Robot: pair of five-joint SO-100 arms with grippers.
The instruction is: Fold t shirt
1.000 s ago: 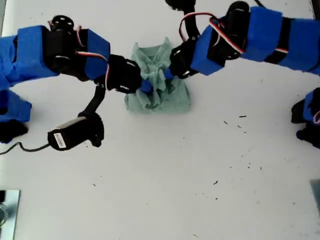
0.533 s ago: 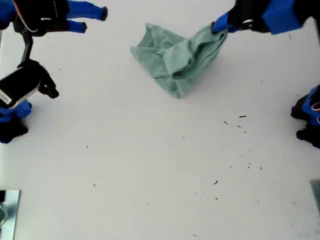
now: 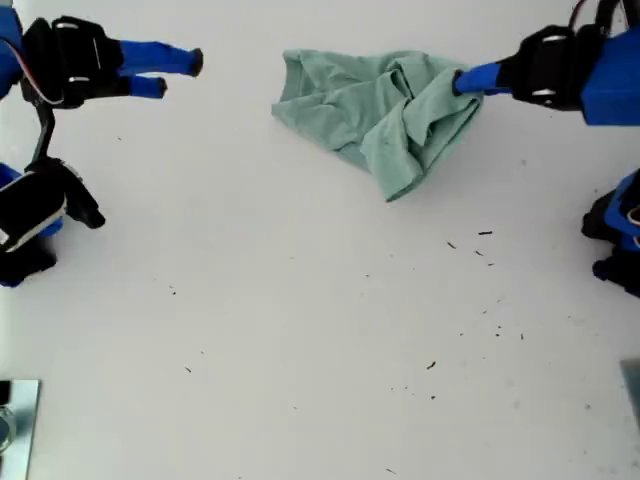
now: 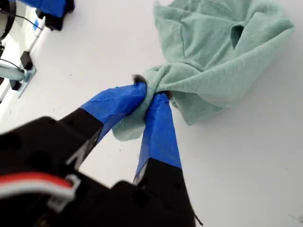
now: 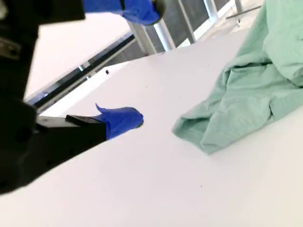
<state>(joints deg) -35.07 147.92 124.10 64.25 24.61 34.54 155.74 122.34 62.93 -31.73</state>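
- Exterior view: a crumpled green t shirt (image 3: 385,115) lies on a white table (image 3: 320,350), near the far edge and a little toward this view's right. My first gripper (image 3: 462,80) reaches in from this view's right with its blue-taped jaws pinched on the shirt's nearest bunched edge. My second gripper (image 3: 178,72) sits at this view's left, well apart from the cloth, jaws parted with nothing between them. Small dark specks dot the table's near half.
- First wrist view: my first gripper (image 4: 150,94) is clamped on a twisted wad of the t shirt (image 4: 222,52). The rest fans out loosely beyond the jaws. A small dark opening shows in the cloth; I cannot tell if it is the neck or a sleeve.
- Second wrist view: one blue fingertip (image 5: 120,120) hovers above bare table, and the other (image 5: 137,9) is far above it. A hemmed edge of the t shirt (image 5: 246,104) lies beyond.
- Handling, as a judgement: the cloth looks light, soft and limp, so it will sag and bunch when pulled. Better holds would be flat hems or shoulder corners, one per gripper, to spread it before folding.
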